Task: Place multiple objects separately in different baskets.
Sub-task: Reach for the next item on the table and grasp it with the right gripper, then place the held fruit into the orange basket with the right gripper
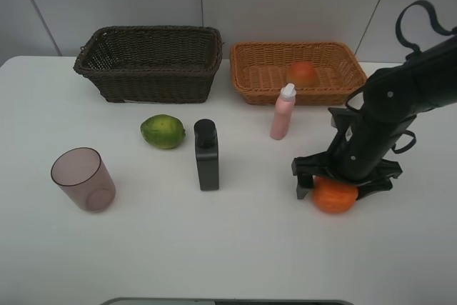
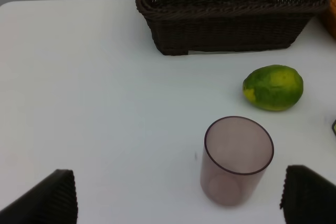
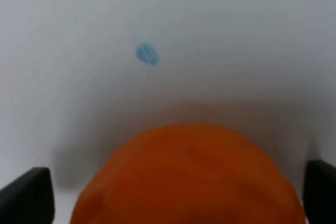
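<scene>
The orange (image 1: 334, 196) sits on the table (image 1: 250, 248) between our right gripper's (image 1: 344, 185) wide-open fingers (image 3: 26, 195), seemingly untouched though the close view blurs; we judge it firm, round and apt to roll, best pinched across its middle; the left gripper (image 2: 178, 198) gapes too.

A: Baskets?
B: Dark brown basket (image 1: 150, 85) and orange-tan basket (image 1: 250, 85) side by side at the back. Red-yellow peach (image 1: 303, 73) inside the tan one.
A: Loose items?
B: Pink bottle (image 1: 283, 113) upright before the tan basket. Leftward: black flat bottle (image 1: 207, 158), green fruit (image 1: 163, 131), upright purplish cup (image 1: 83, 178). Orange (image 1: 334, 196) front right.
</scene>
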Robot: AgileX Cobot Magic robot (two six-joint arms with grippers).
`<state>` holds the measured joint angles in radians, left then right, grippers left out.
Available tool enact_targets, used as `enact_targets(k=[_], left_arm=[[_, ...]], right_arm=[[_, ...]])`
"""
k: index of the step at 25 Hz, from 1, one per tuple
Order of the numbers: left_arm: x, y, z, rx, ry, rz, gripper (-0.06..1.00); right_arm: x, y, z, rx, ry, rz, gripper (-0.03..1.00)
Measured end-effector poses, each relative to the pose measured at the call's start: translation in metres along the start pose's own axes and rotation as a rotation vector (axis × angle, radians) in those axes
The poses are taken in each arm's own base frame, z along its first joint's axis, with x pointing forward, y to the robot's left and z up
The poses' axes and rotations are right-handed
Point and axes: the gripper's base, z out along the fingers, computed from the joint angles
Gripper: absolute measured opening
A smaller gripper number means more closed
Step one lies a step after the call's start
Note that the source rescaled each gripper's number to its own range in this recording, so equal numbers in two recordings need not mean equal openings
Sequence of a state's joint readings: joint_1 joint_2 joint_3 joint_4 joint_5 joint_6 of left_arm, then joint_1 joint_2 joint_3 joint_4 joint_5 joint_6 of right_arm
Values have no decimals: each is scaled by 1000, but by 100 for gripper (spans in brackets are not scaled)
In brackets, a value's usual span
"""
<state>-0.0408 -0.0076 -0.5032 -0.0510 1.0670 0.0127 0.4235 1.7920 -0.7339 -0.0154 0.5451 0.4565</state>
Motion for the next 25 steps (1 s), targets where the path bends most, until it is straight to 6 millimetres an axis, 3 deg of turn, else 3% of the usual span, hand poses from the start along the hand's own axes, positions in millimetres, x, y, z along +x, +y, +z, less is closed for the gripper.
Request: enact_targets(k=[7, 9, 11, 25], left_arm=[[0, 0, 0, 0, 0, 0, 99], [0, 0, 0, 0, 0, 0, 99], [0, 0, 0, 0, 0, 0, 99], [0, 0, 0, 0, 0, 0, 99]], right_arm=[[0, 0, 0, -1, -1, 1, 96], [0, 0, 0, -1, -1, 1, 84], [0, 0, 1, 0, 1, 1, 58], [0, 0, 1, 1, 4, 2, 57]])
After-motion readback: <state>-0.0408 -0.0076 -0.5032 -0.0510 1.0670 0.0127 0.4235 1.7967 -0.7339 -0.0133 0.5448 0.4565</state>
